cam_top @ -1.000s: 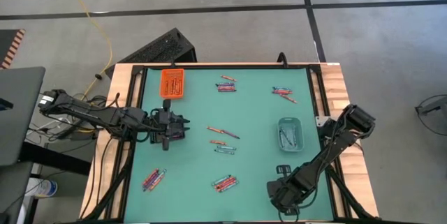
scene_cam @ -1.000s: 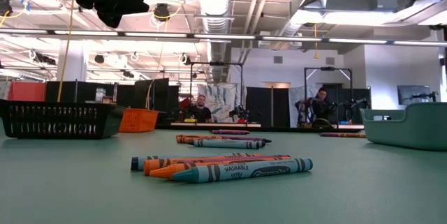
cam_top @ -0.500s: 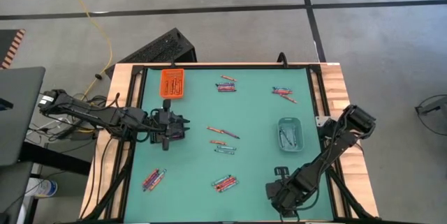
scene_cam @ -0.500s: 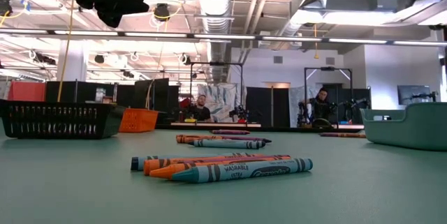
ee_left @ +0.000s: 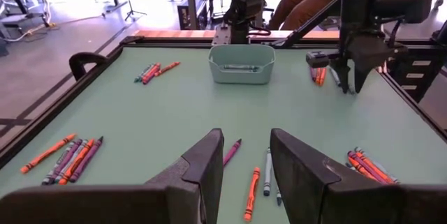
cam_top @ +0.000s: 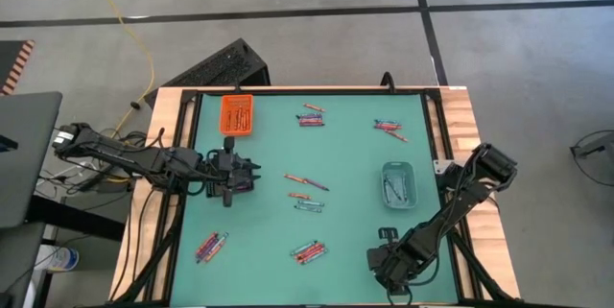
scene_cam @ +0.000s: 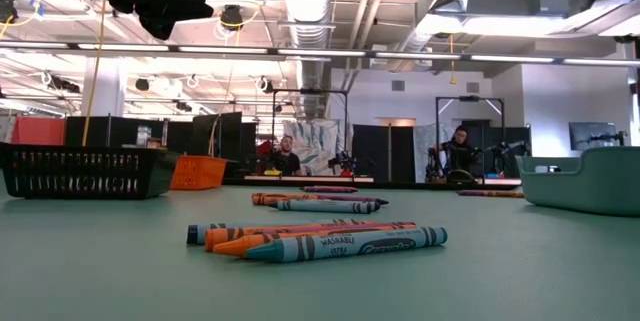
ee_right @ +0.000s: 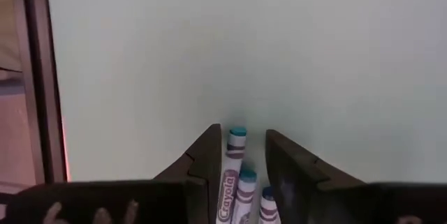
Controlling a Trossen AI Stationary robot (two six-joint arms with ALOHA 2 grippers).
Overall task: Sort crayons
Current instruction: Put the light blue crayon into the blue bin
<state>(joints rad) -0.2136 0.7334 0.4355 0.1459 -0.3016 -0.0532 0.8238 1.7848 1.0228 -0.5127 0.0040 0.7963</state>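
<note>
Orange tray (cam_top: pixel 236 115) beside scattered crayons (cam_top: pixel 307 184)

The table (cam_top: pixel 345 154) top is a flat pale green with a light wood border and black edge rails. The crayons (cam_top: pixel 306 250) lie in mixed clusters of orange-red, purple and teal-blue; seen level with the table, the nearest crayons (scene_cam: pixel 318 240) are orange and teal, the teal wrapper bearing dark lettering. An orange tray (cam_top: pixel 236 115) holds crayons, the grey-teal tray (cam_top: pixel 397 182) is plain, and a black tray (scene_cam: pixel 82 170) is slotted. Both arms are dark.
</note>
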